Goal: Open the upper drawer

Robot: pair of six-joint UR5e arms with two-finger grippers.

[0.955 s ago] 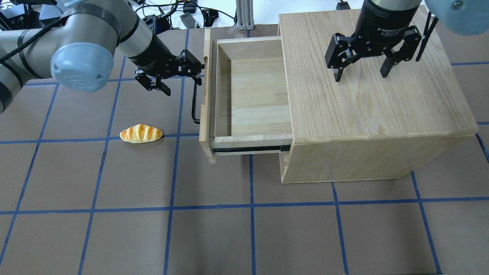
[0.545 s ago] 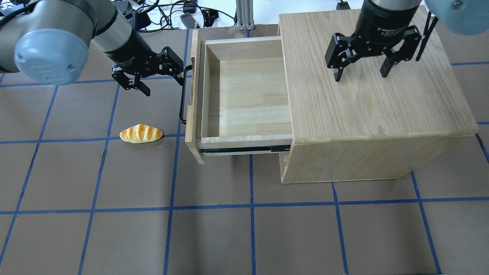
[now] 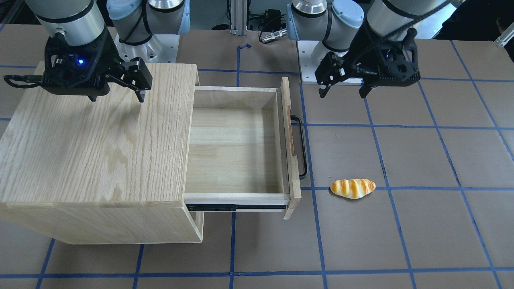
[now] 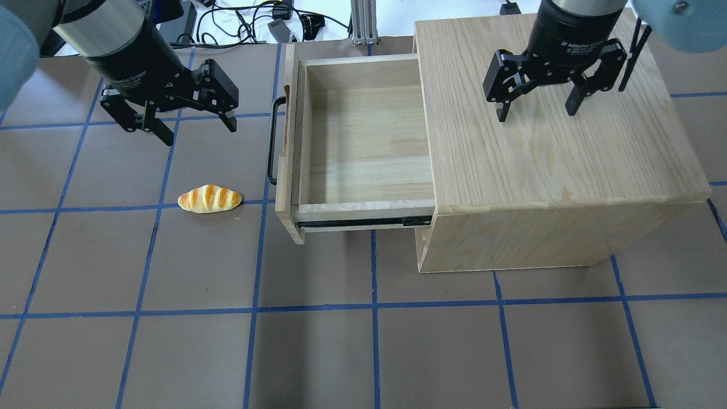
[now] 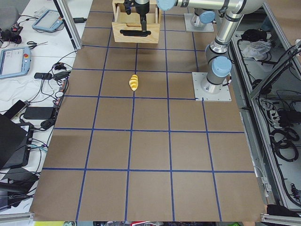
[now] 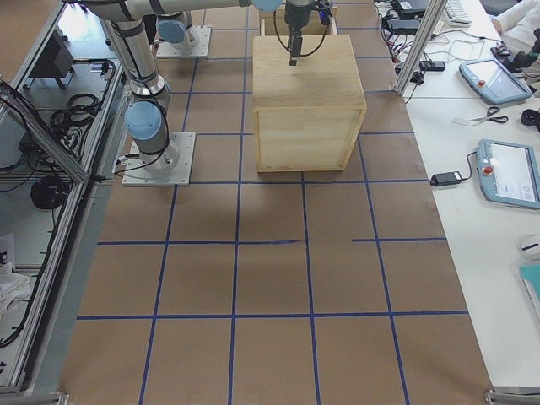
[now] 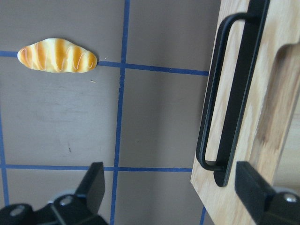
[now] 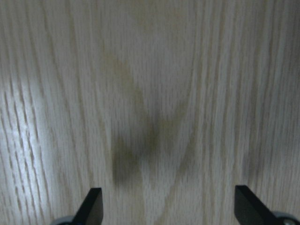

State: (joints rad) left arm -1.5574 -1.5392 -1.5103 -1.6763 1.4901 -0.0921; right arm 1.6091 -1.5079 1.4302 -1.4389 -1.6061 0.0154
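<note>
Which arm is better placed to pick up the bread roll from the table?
Left. The left hand, open, hangs over the table near the bread roll, on the handle side of the open drawer. The right hand is over the cabinet, beyond the drawer.

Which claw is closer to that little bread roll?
Left. The left claw hovers open over the table near the bread roll; the right claw hovers over the cabinet, beyond the open upper drawer.

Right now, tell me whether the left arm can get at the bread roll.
Probably yes. The left gripper hangs open, clear of the drawer handle; the bread roll lies on open table nearby with nothing between them.
</note>
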